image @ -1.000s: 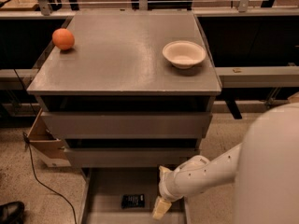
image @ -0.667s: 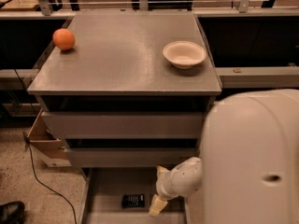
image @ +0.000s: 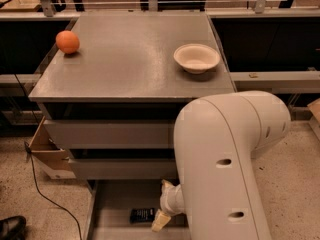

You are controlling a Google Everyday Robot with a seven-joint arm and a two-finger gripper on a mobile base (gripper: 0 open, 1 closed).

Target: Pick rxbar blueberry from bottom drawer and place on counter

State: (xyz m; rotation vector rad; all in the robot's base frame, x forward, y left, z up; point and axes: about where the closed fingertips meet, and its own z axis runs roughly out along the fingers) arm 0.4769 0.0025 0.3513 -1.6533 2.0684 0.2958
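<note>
1. Foreground right: arm (image: 225,174), hiding part of gripper (image: 160,219).
2. Gripper low in drawer (image: 107,209), just right of bar (image: 142,215); open.
3. Bar flat on drawer floor.
4. On counter (image: 130,64): bowl (image: 196,58) right, orange (image: 67,42) far left.

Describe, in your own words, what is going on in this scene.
A robot arm reaches down into the open bottom drawer, with its tool close beside the rxbar blueberry lying on the drawer floor. The bar is not yet lifted. Up on the counter sit an orange and a bowl.
</note>
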